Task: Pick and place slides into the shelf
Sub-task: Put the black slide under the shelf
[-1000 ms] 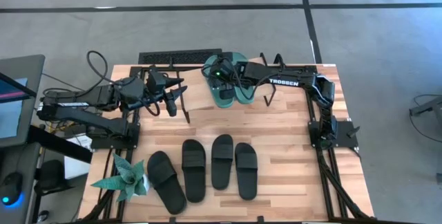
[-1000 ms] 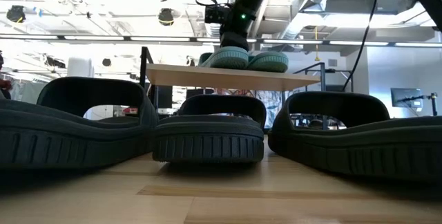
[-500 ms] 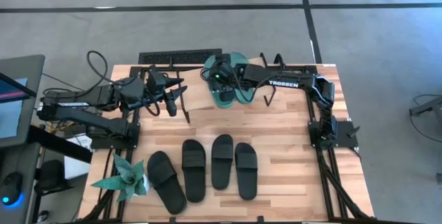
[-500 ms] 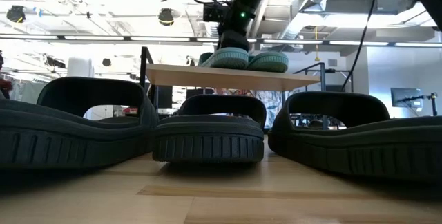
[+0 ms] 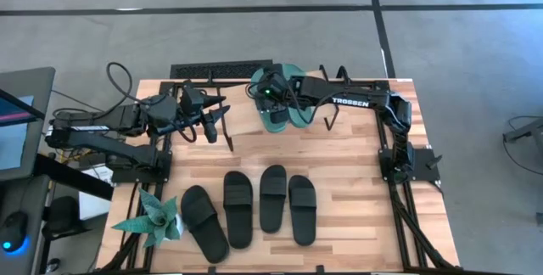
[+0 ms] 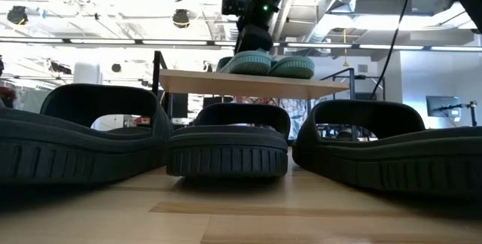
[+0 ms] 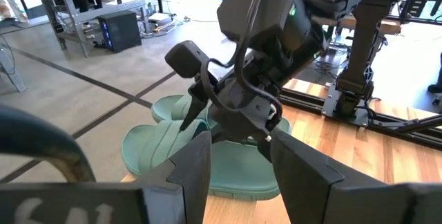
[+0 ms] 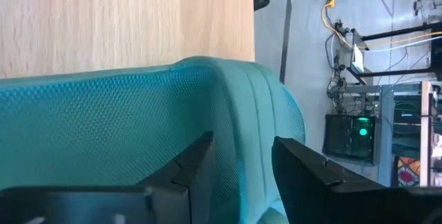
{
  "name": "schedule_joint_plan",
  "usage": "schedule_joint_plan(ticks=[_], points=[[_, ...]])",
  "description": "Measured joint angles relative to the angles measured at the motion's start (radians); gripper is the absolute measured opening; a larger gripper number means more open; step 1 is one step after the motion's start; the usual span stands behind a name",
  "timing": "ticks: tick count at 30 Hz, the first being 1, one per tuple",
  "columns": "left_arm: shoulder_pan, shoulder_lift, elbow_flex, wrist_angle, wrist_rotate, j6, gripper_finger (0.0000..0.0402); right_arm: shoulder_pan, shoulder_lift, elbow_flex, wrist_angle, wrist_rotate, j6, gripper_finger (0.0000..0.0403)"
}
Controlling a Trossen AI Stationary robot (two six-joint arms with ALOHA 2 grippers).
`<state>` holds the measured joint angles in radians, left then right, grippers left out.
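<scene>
Concrete floor surrounded my butcher-block table (image 5: 356, 173), and the room behind was bright with ducts and lamps. My right gripper (image 5: 270, 95) hung just over the teal slides (image 5: 284, 109) on the shelf (image 6: 248, 83), its fingers parted around the wide strap of one slide without pinching it, as the right wrist view showed. My left gripper (image 5: 212, 126) waited near the table's left rear, fingers apart and empty, pointing toward the shelf.

Both teal slides sat side by side on the slanted plank. Four black slides (image 5: 250, 205) lay in a row near the front edge, well apart from the shelf, beside a green potted plant (image 5: 153, 220).

I judged the slides light and soft: moulded rubber, pebbled on the footbed, ribbed along the sole. They would flex under a pinch, not slip much. The arched strap looked like the best hold, since it stood clear of the footbed and gave both fingers a face. On that sloping wood a released slide might creep downhill.
</scene>
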<state>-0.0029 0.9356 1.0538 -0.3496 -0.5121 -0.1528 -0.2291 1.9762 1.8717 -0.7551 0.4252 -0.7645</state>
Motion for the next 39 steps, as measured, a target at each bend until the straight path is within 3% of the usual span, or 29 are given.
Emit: schedule_joint_plan(ticks=[9, 18, 27, 39], points=[[0.0, 0.0, 0.0, 0.0, 0.0, -0.01, 0.0139, 0.025, 0.0, 0.087, -0.147, -0.005, -0.003, 0.0128], [0.0, 0.0, 0.0, 0.0, 0.007, -0.01, 0.0139, 0.093, 0.0, 0.272, -0.513, -0.011, 0.132, 0.0127], [0.0, 0.0, 0.0, -0.001, 0.009, -0.014, 0.0139, 0.165, -0.008, 0.424, -0.817, -0.141, 0.319, 0.0127], [0.0, 0.0, 0.0, -0.019, 0.035, -0.027, 0.0139, 0.276, -0.132, 0.428, -0.816, -0.162, 0.481, 0.0127]])
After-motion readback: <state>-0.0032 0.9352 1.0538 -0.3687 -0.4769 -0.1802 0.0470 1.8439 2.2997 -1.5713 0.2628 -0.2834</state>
